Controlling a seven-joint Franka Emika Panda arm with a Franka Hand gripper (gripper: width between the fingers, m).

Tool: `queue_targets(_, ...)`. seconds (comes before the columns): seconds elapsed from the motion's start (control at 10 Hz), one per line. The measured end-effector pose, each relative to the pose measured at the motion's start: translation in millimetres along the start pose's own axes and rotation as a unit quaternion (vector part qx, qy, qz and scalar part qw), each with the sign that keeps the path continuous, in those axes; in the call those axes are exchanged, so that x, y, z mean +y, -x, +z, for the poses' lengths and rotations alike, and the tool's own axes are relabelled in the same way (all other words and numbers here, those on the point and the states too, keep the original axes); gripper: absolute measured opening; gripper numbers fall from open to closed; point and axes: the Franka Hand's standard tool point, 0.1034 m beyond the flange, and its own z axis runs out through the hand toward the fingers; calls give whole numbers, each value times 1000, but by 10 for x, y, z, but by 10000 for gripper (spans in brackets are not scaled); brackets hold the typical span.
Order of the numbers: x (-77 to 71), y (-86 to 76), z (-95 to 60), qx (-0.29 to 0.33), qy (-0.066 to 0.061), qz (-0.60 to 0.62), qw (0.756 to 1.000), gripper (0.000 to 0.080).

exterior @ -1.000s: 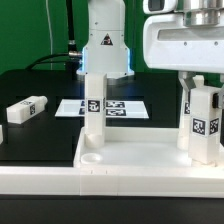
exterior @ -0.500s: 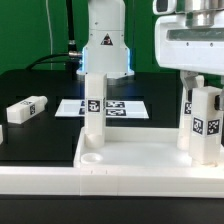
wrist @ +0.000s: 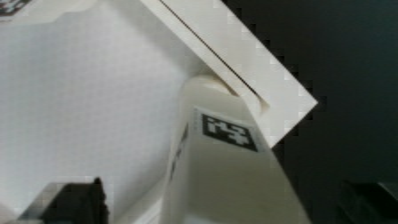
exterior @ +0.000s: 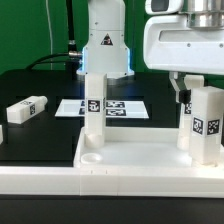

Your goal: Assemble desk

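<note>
The white tray-like tabletop (exterior: 130,165) lies at the front, rim up. One tagged white leg (exterior: 93,118) stands upright in its back corner on the exterior view's left. A second leg (exterior: 205,125) stands in the corner on the right. My gripper (exterior: 203,90) sits over the top of this right leg, with its jaws open on either side and a dark finger (exterior: 181,88) apart from it. In the wrist view the leg (wrist: 240,170) runs between the fingers (wrist: 71,200) above the tabletop (wrist: 89,100). A third leg (exterior: 25,109) lies loose on the left.
The marker board (exterior: 120,106) lies flat behind the tabletop, in front of the robot base (exterior: 105,50). A long white rail (exterior: 35,180) runs along the front edge beside the tabletop. The table surface is black.
The hand turned slightly above the right leg. The leg sits where it was, now with a gap between it and the finger.
</note>
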Motion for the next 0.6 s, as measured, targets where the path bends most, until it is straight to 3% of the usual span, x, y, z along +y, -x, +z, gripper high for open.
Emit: queue_targets(0.6,-52,66,7,1,4,-247,969,649)
